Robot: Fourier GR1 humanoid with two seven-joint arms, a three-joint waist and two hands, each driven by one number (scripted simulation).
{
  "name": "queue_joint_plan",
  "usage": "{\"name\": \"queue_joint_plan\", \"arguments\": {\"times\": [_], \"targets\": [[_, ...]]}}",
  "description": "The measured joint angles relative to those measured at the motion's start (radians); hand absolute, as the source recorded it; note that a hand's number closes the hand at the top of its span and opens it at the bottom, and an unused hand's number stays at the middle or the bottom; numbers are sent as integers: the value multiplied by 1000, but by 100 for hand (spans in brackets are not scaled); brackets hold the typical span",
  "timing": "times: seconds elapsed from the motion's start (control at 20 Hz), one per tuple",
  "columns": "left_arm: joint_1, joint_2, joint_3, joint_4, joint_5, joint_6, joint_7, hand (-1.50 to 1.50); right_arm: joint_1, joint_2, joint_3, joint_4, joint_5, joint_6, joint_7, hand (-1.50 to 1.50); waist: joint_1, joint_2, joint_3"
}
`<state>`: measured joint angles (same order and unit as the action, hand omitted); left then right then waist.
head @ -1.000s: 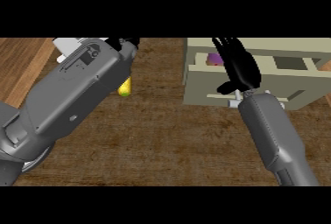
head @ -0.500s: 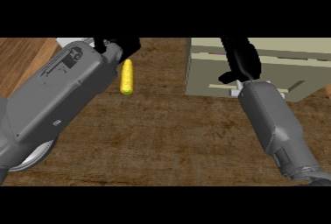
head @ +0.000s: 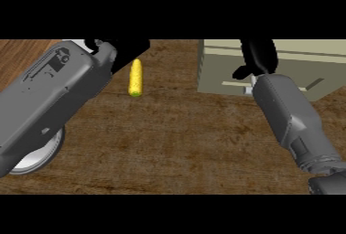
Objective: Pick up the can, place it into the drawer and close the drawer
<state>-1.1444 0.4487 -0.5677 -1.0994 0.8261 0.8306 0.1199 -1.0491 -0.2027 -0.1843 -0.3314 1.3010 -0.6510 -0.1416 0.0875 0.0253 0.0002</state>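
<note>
Seemingly the can is hidden, presumably inside the drawer unit [head: 270,68]; right hand [head: 256,57] presses its front, fingers' state unclear. Sliding off could leave it ajar. Left hand [head: 121,48] unreadable.

The beige drawer [head: 283,68] sits at the upper right of the brown worktop [head: 175,141], its front panel flush with the cabinet body so that it looks closed, its pale handle slots facing the viewer; the can cannot be seen.
</note>
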Motion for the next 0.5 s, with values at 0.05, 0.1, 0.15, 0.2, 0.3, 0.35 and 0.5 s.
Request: {"name": "queue_joint_plan", "arguments": {"times": [0.05, 0.1, 0.15, 0.2, 0.3, 0.35, 0.5], "targets": [[7, 4, 0, -7, -5, -2, -2, -150, -12, -5, -1, 16, 4, -2, 4, -150, 2, 2, 1], [16, 3, -3, -22, -8, 5, -2, -150, -21, -13, -4, 30, 6, -2, 6, -150, 6, 3, 2], [14, 2, -2, -28, -9, 8, 5, -150, -36, -13, -4, 45, 10, 1, 13, -150, 5, 5, 3], [15, 9, -3, -35, -11, 8, 13, -150, -47, -17, -5, 59, 14, 4, 19, -150, 8, 7, 4], [26, 5, -5, -43, -18, 13, 14, -150, -69, -25, -10, 83, 15, 14, 21, -150, 7, 13, 7], [33, 8, -7, -53, -19, 11, 17, -150, -76, -30, -13, 93, 15, 16, 22, -150, 10, 14, 8], [48, 18, -4, -70, -23, 1, 19, -150, -96, -39, -20, 121, 14, 26, 20, -150, 14, 18, 9]]}}
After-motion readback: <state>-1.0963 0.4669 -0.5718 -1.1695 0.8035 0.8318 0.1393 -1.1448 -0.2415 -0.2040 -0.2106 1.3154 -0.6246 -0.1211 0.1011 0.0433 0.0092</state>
